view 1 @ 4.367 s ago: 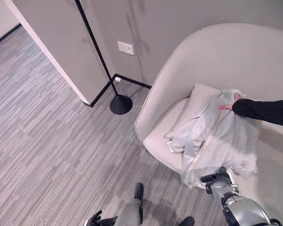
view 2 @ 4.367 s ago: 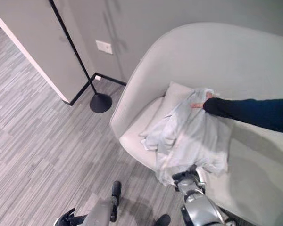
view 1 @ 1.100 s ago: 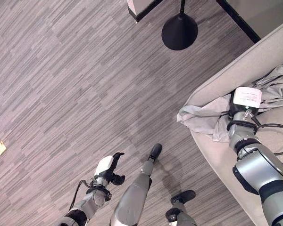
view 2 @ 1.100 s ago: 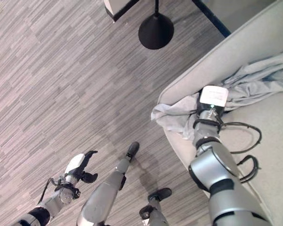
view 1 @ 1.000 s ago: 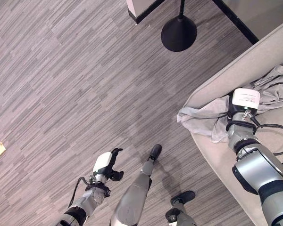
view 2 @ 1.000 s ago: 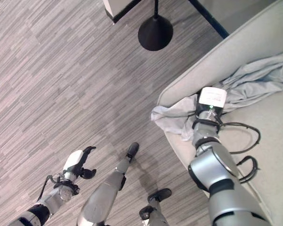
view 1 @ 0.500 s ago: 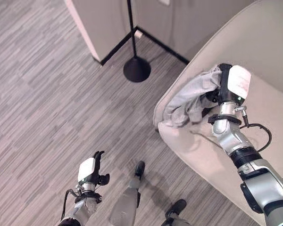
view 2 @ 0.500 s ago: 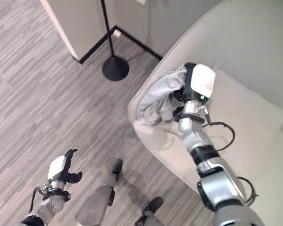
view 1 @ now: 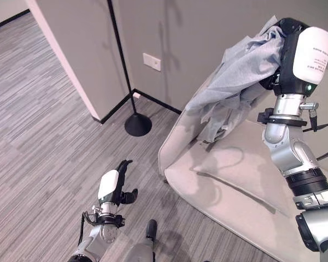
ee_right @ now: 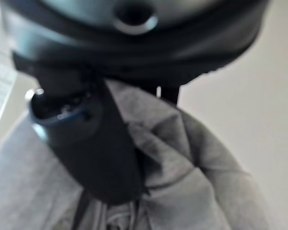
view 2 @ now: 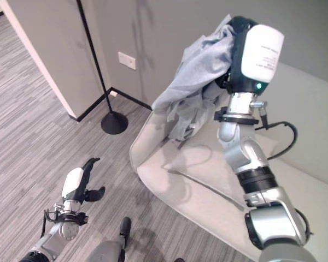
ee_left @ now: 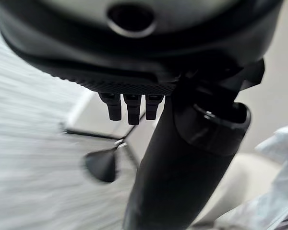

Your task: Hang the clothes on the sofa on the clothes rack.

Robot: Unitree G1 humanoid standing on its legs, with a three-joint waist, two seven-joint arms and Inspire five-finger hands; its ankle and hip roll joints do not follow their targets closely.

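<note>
While our left hand (view 1: 113, 188) hangs low over the floor (view 1: 38, 131) with fingers loosely spread, our right hand (view 1: 287, 54) pinches the grey shirt (view 1: 235, 76) above the sofa (view 1: 235, 185).

Place: a sitting corner of a home or an office lounge; which of the two cannot be told.
Seat: a pale beige sofa (view 1: 229, 180) with a high curved back stands against the wall.
Floor: grey wood-look plank flooring (view 1: 38, 136) runs across the room.
Walls: plain grey wall (view 1: 169, 33) with a dark skirting strip and a white socket plate (view 1: 152, 61).
Stand: a thin black pole on a round black base (view 1: 138, 124) stands in the corner beside the sofa.
</note>
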